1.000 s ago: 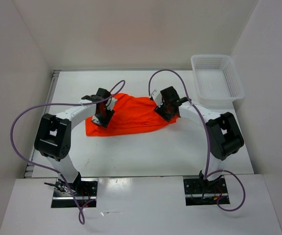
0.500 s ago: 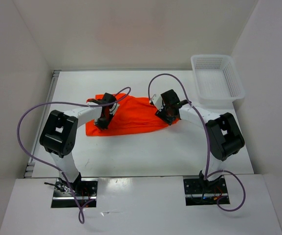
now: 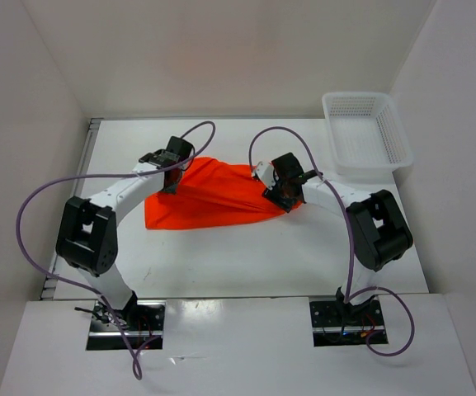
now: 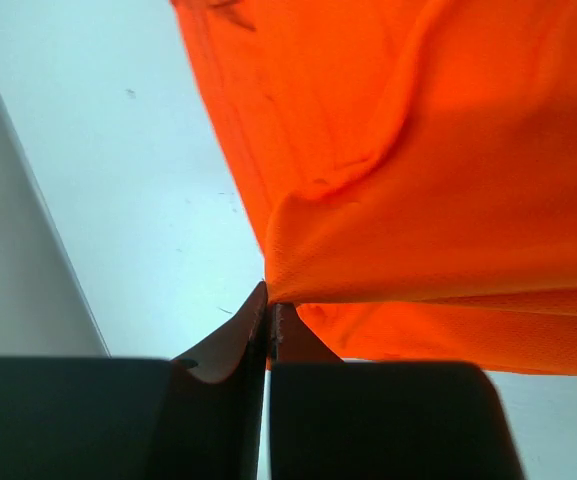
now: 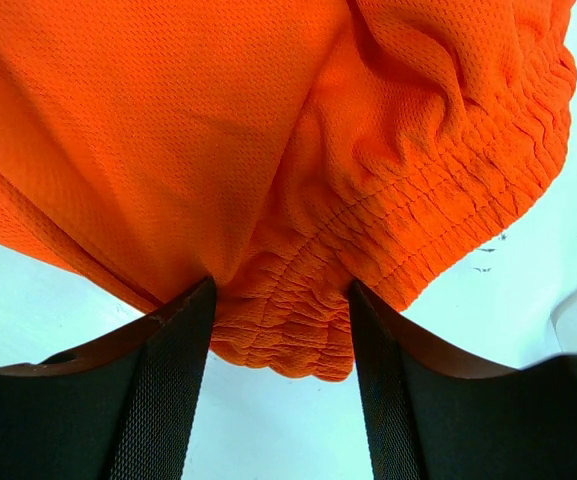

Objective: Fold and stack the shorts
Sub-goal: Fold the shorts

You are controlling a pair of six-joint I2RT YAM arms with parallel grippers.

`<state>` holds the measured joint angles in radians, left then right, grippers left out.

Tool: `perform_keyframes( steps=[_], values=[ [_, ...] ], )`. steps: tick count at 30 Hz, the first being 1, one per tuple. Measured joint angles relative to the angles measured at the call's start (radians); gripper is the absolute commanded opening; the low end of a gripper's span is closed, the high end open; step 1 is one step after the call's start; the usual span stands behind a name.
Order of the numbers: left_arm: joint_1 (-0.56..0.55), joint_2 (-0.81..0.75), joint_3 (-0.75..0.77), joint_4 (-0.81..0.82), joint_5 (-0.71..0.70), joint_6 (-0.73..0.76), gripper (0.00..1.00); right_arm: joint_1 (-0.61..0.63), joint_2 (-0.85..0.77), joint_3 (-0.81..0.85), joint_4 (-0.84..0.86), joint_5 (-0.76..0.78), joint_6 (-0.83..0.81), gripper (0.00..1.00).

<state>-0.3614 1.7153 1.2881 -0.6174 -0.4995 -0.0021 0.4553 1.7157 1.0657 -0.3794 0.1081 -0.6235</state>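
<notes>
Nearest: two arm bases bolted at the near edge of the tabletop [image 3: 238, 256], the left base [image 3: 124, 318] and the right base [image 3: 345, 318]. Two purple cables, one looping off each arm: left cable [image 3: 20, 216], right cable [image 3: 277, 128]. Mid-tabletop: one pair of orange shorts [image 3: 213, 202], lying crumpled between the two wrists, with creases drawn toward the left wrist. Left jaws: closed tight, the fingers [image 4: 233, 345] pressed together and a fold of the thin orange edge pinched at their tips. From above these jaws are hidden under the wrist. Right jaws: part open, fingers [image 5: 173, 370] either side of the gathered elastic waistband [image 5: 298, 330], which is bunched between them but is not yet gripped. From above, the right wrist covers the right end of the shorts. Both wrist views cut the garment off at the frame, so the leg openings cannot be made out. Far right corner: one white mesh basket [image 3: 361, 136], standing apart from the shorts.
</notes>
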Motion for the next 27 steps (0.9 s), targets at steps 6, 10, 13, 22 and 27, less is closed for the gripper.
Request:
perform_keyframes(
  steps=[6,10,13,22,27],
  values=[
    [-0.017,-0.113,-0.147,-0.045,-0.024,-0.002,0.0,0.0,0.0,0.0,0.003,0.0,-0.012,0.61],
    [-0.068,-0.139,-0.289,-0.108,0.03,-0.001,0.02,0.0,0.002,0.0,0.003,-0.004,-0.022,0.61],
    [-0.08,-0.126,-0.342,-0.124,0.072,-0.001,0.04,0.0,0.003,0.0,0.0,-0.014,-0.022,0.64],
    [-0.079,-0.027,-0.343,-0.072,0.067,-0.001,0.07,-0.051,-0.064,0.151,-0.142,-0.194,0.129,0.76],
    [-0.079,-0.026,-0.343,-0.07,0.055,0.001,0.35,-0.211,-0.143,0.196,-0.147,-0.298,0.388,0.78]
  ],
)
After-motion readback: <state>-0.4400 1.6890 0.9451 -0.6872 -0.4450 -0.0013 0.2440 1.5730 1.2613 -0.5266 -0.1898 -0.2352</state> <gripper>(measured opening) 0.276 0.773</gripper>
